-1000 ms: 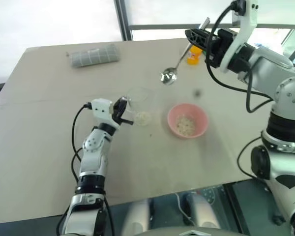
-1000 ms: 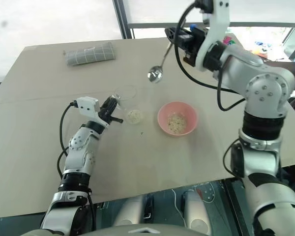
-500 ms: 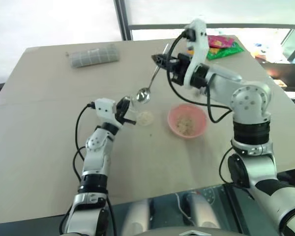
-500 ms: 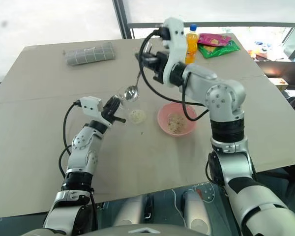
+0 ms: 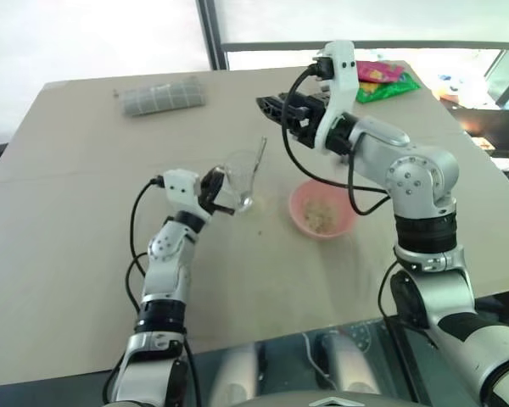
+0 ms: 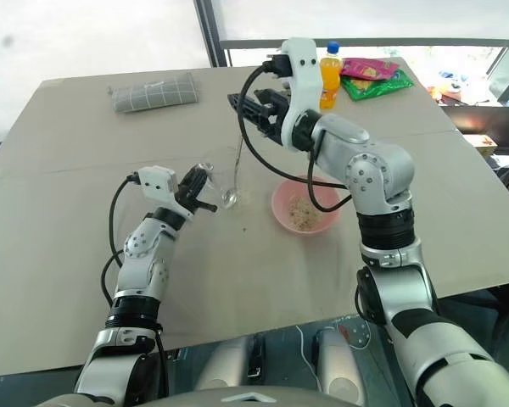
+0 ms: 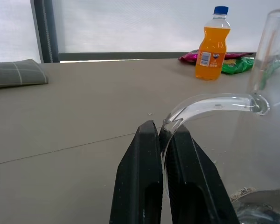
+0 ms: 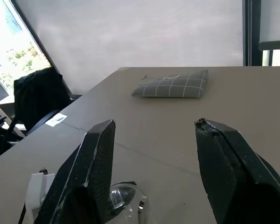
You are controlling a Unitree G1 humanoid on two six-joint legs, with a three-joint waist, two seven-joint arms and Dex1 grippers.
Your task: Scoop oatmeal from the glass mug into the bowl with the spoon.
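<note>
Glass mug (image 5: 238, 180) holds spoon (image 5: 252, 180); pink bowl (image 5: 322, 209) just beside; table (image 5: 68, 254) edges well apart.

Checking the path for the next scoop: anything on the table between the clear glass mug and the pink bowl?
Nothing: bare tan tabletop separates the clear glass mug, silver metal spoon standing inside, from the small pink bowl. Both head views show it.

Silver-grey jointed arms with white wrist housings, looped black cables, right gripper (image 6: 253, 110) and left gripper (image 7: 162, 135) each with two flat black fingers.
</note>
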